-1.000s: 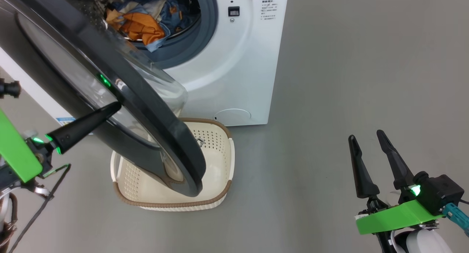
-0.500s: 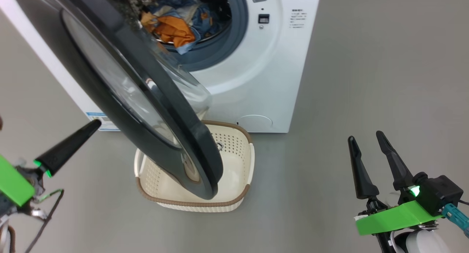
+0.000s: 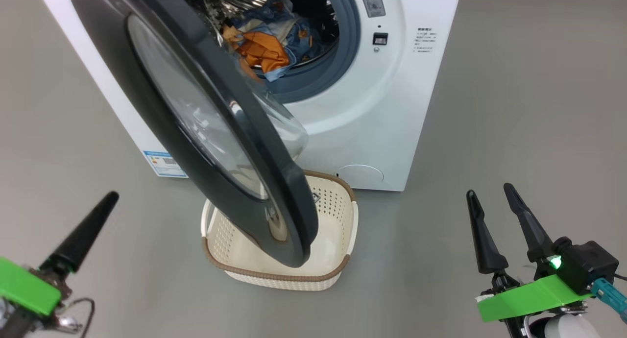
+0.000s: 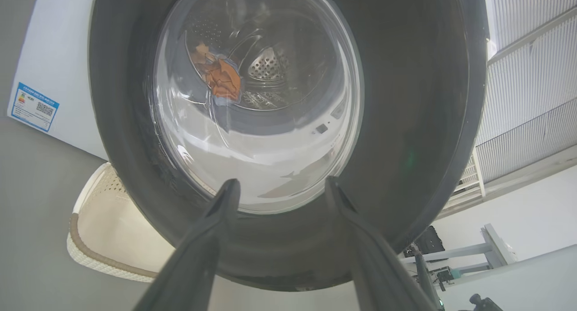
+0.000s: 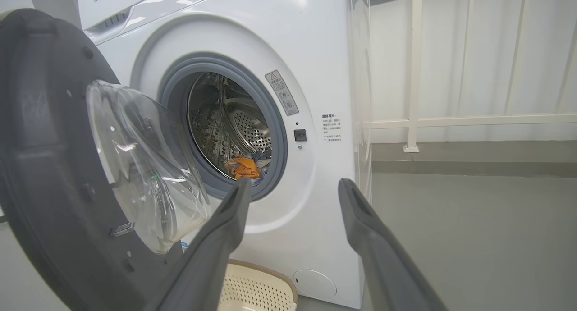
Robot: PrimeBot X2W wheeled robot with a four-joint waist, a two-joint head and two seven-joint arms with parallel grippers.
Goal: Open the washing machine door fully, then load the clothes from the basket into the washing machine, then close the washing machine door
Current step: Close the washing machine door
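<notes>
The white washing machine (image 3: 372, 112) stands with its door (image 3: 205, 147) swung partly open, and the black ring hangs over the basket (image 3: 279, 275). The clothes (image 3: 264, 51), blue and orange, lie in the steel drum. They are visible through the door glass as the clothes (image 4: 221, 76) and past the door as the clothes (image 5: 243, 166). My left gripper (image 4: 281, 183) is open and faces the door's outer side from a short way off; one finger (image 3: 83, 235) sits at the lower left. My right gripper (image 3: 490, 191) stands open and empty at the lower right, well away from the machine.
The basket sits on the grey floor right before the machine, half under the door; the part of its inside that I see is bare. A blue label (image 3: 164, 164) marks the machine's side. A white railing (image 5: 451, 121) runs behind, and open floor lies to the right.
My left gripper has drawn back down and to the left, off the door's outer face. The head camera has shifted, so the machine sits further right in the picture. The right gripper is unchanged.
</notes>
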